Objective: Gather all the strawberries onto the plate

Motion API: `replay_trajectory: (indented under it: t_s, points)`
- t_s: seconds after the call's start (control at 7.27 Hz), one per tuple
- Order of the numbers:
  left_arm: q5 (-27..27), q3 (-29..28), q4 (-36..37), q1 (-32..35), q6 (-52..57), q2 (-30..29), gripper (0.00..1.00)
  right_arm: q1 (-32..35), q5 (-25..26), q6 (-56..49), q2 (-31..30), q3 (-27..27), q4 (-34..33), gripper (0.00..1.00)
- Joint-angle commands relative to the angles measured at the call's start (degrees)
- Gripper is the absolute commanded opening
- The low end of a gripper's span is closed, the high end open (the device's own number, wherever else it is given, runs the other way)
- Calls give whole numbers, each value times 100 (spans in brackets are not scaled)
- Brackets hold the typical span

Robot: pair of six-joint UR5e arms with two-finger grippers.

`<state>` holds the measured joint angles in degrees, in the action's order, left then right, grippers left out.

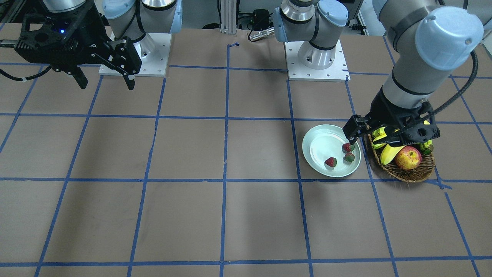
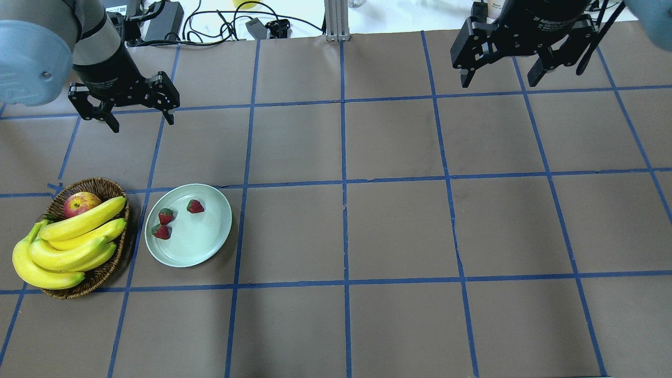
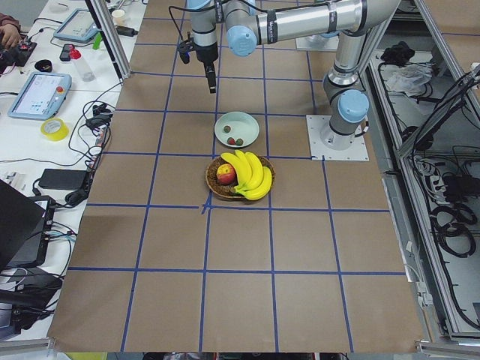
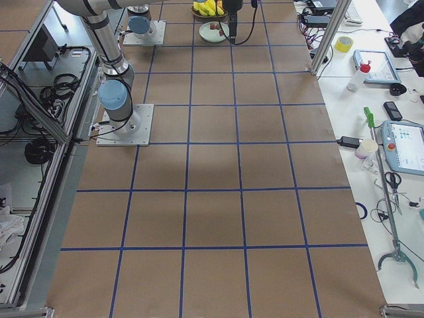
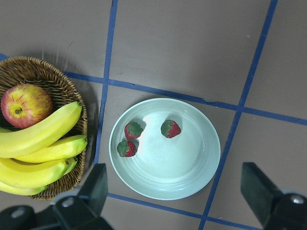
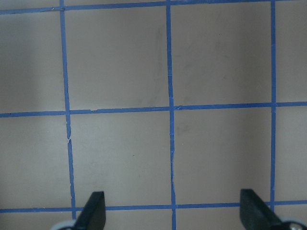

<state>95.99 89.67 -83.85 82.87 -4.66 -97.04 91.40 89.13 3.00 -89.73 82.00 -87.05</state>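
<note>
Toward the table's point(image 2: 399, 226) left edge, three small red strawberries point(image 2: 166, 216) lie inside the round pale mint plate point(image 2: 202, 241); left gripper point(image 2: 142, 121) and right gripper point(image 2: 499, 81) hang wide open. Collecting seems done; withdrawal is next.

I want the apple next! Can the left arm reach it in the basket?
Probably yes. The apple lies bare at the edge of the basket, beside the bananas, not under them; the open left gripper hangs nearby.

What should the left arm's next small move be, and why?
Probably just pull the left claw back to rest: it hangs open and empty, all three strawberries already lie in the plate, and the basket shows only bananas and an apple.
</note>
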Motion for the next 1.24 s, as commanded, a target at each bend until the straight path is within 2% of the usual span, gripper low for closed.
replay_trajectory:
  t_s: [0.0, 0.28, 0.55, 0.83, 0.96, 1.1]
  points:
    - [-133, -11, 0, 54, -18, 185, 100, -9, -2, -1, -1, 0, -5, 100]
    - [-46, -72, -437, 19, 8, 334, 100, 0, -1, 8, -1, 0, 4, 100]
    - [-412, -63, -439, 211, -97, 518, 100, 0, -10, -1, 8, 0, -5, 100]
    - [-459, -90, -483, 318, -1, 711, 100, 0, -2, -1, 8, 0, -5, 100]
    - [-720, -98, -666, 327, 0, 843, 100, -9, -1, -1, 8, 0, -5, 100]
    - [-670, -99, -781, 318, 26, 879, 100, -9, -1, -1, 8, 0, -5, 100]
